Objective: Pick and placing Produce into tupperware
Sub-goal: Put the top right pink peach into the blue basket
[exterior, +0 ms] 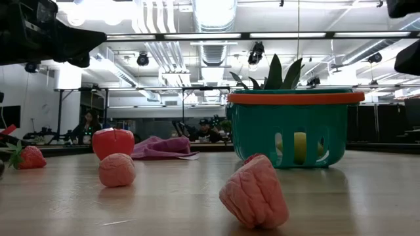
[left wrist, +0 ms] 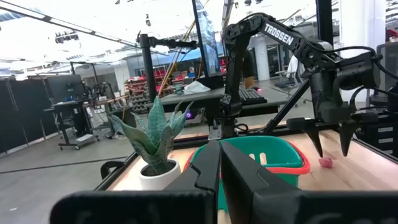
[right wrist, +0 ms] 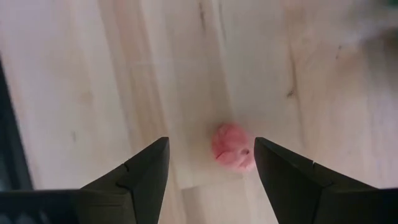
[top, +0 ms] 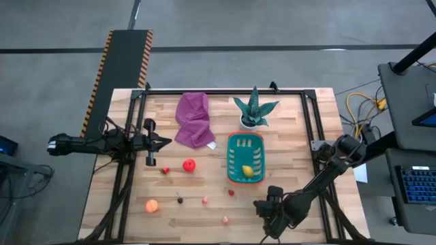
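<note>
The right gripper [right wrist: 210, 163] is held above the near edge of the table, fingers about half open and empty, pointed straight down at a pink piece [right wrist: 232, 145] of produce. The piece is seen between the two fingers [right wrist: 140, 171], but nearer one of them than the other. A miss is the likely danger here: if the fingers are lowered off-centre, the small lumpy piece could be nudged and rolled away across the bare wood, or pinched at its edge and squirted out. The table edge is close, so a roll that way could mean a drop.

Farther out, the basket [top: 235, 144] stands near the middle of the table with a yellow lemon [top: 248, 171] already inside. Loose fruit is scattered to its left: a red fruit [top: 189, 164], an orange ball [top: 151, 205], a strawberry [top: 165, 170] and smaller bits. The left gripper [top: 151, 143] is parked at the left side, fingers closed together on nothing, beside a purple cloth [top: 193, 119]; a potted plant [top: 253, 110] stands behind the basket
</note>
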Available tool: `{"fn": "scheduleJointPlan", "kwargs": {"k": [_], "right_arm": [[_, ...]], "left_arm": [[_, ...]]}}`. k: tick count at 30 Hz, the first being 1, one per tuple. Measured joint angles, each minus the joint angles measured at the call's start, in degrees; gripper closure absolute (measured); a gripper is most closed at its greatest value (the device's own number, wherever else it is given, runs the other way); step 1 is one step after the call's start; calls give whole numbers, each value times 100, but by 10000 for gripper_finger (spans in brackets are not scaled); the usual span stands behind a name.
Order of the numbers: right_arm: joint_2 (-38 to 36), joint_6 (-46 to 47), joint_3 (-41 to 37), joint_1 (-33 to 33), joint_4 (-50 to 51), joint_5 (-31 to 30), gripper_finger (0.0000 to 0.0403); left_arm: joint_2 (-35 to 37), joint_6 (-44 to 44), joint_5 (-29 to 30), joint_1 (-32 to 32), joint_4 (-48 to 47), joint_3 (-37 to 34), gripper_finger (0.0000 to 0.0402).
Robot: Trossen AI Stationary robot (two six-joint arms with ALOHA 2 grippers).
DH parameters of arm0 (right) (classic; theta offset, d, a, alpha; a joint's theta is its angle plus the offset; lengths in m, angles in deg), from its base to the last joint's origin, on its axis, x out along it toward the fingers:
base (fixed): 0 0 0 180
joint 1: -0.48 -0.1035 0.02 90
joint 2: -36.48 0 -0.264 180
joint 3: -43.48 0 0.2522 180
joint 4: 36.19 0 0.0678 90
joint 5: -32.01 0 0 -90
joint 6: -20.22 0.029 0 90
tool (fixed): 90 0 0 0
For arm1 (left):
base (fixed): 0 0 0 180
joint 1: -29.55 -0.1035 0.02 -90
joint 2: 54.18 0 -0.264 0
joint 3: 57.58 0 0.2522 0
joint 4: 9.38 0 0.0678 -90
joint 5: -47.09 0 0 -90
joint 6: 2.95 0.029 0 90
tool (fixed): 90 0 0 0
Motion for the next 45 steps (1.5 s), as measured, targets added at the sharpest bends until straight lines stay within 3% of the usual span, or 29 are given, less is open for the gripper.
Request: {"fn": "scheduleJointPlan", "kwargs": {"k": [6, 45], "right_arm": [[-2, 45, -4, 0, 11, -414, 177], [1, 559, -737, -76, -646, -351, 177]], "left_arm": [[-21, 0, 2, 0, 4, -2, 402], [-172, 0, 0, -2, 1, -2, 402]]}}
